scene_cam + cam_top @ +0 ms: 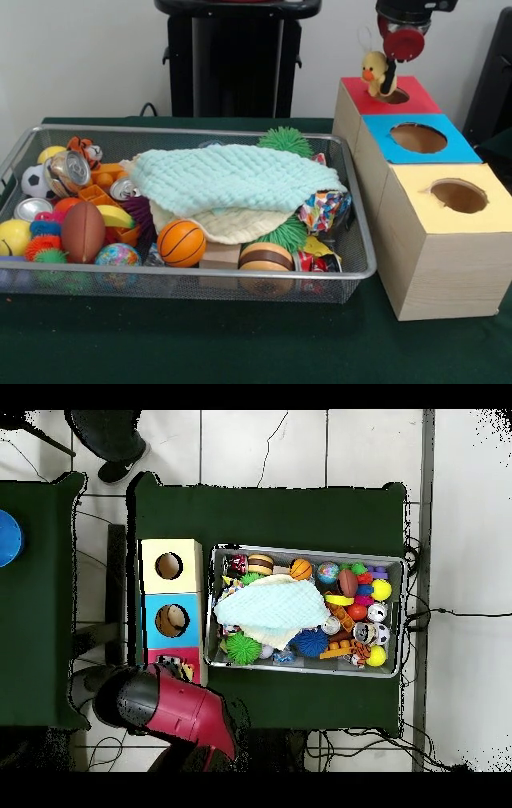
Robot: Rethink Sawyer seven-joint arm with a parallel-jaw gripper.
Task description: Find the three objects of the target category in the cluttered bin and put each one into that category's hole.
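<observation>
The end effector (390,70) hangs over the red box (382,94), its dark fingers closed on the duck (374,70), a yellow plush with an orange beak. The duck is held upright just above the red box's hole (392,97), at its left edge in the front view, not yet inside.

Next to the red box along the row stand a blue box (416,138) and then a yellow box (448,200), each with a round hole on top. In the overhead view the red arm (180,709) covers most of the red box.

Beside the boxes, on the green table (240,344), sits the bin (192,276), a wire-mesh basket. A pale green cloth (228,180) lies across its middle over a cream one (232,224). The tiger (84,150), orange and striped, lies in the bin corner farthest from the boxes, towards the robot, touching a can (68,170). Along the bin side away from the robot lie a brown football (82,232) and a basketball (181,242).
</observation>
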